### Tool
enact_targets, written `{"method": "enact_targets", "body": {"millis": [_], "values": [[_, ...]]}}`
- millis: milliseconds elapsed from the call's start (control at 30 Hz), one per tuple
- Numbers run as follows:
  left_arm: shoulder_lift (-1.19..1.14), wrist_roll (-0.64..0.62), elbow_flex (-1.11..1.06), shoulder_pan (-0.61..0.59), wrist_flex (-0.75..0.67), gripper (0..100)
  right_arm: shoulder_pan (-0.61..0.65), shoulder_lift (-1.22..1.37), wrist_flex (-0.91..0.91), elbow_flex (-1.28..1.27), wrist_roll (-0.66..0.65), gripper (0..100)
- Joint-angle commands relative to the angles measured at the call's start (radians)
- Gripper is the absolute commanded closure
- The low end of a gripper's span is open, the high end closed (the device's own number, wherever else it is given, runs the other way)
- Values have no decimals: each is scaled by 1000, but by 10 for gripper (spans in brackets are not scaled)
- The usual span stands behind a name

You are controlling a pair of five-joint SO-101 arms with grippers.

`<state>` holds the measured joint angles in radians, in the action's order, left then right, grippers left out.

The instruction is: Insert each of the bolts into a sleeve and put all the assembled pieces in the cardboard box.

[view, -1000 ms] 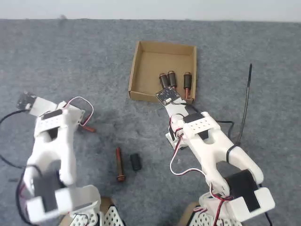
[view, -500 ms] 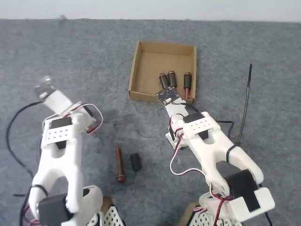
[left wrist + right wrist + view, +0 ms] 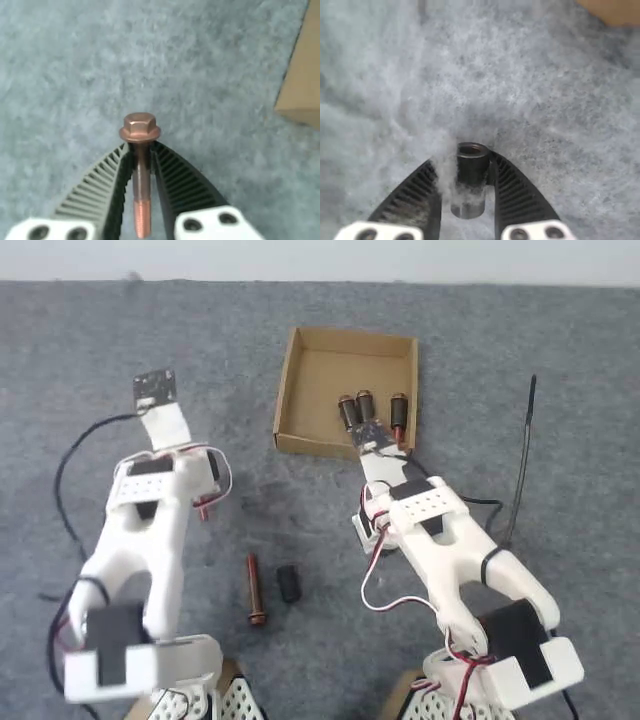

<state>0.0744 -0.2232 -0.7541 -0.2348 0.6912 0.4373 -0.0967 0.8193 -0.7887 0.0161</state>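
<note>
Over the last second your left gripper (image 3: 141,147) had come in from the left edge toward the middle of the grey mat (image 3: 520,340), its arm swinging far and right. The right arm only turned its wrist a little. Judged: you were bringing the two parts together for insertion. The left jaws were clamped on the shank of a copper bolt (image 3: 141,175), with the head standing out past the tips. The right gripper (image 3: 470,160) was closed on a black sleeve (image 3: 469,182), its bore open at the outward end. A loose bolt (image 3: 254,588) and a loose sleeve (image 3: 289,583) lay side by side near the arm bases. Three assembled pieces (image 3: 366,407) lay in the cardboard box (image 3: 283,400) at the far centre.
</note>
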Motion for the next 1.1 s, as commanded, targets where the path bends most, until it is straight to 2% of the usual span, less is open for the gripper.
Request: {"method": "enact_targets", "body": {"millis": [0, 167, 300, 467, 567, 800, 1067], "values": [[-75, 12, 150, 8, 74, 988, -16, -10, -10, 84, 75, 992], [-167, 37, 254, 8, 190, 988, -18, -12, 1, 138, 91, 992], [-169, 100, 255, 8, 196, 988, -18, -51, 1, 160, 91, 992], [-169, 104, 255, 18, 196, 988, -18, -186, -19, 158, 87, 992], [-169, 104, 255, 18, 196, 988, -18, -229, -94, 149, 87, 992], [-169, 104, 255, 17, 196, 988, -16, -232, -461, 52, 86, 992], [-169, 104, 255, 17, 196, 988, 1, -231, -1073, -147, 84, 992]]}}
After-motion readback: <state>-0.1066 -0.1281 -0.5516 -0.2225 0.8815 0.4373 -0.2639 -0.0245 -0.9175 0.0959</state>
